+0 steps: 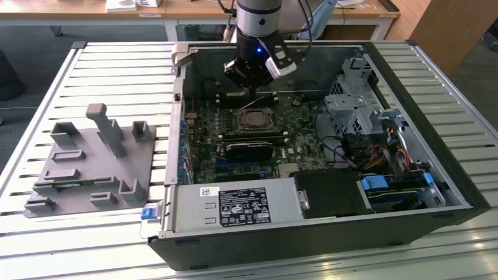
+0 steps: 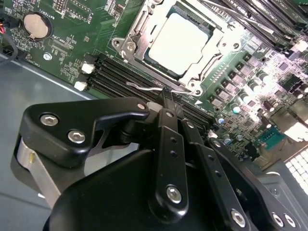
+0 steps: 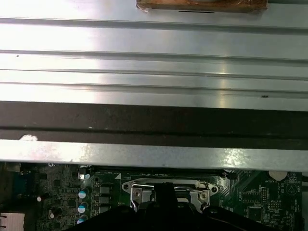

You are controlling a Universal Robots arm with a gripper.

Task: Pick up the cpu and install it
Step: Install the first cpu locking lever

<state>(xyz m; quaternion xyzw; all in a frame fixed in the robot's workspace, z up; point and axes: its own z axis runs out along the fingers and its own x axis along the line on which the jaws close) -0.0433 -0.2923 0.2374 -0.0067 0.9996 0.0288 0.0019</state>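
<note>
cpu (image 2: 179, 42) already seated in socket (image 1: 255, 119) — gripper (image 2: 167, 98) above, fingers pinched together, empty; install step — latching likely remains.

The arm (image 1: 255, 14) was a silver-grey tube with a black wrist and a blue light. Its end effector (image 2: 166, 96) was matte black, its linkages studded with silver screws.

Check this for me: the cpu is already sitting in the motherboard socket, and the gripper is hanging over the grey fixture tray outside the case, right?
Not quite. The cpu does sit in the socket, but the gripper hangs inside the open computer case, just above that socket. The grey fixture tray lies apart, at the exterior view's left. The exterior view shows this.
</note>
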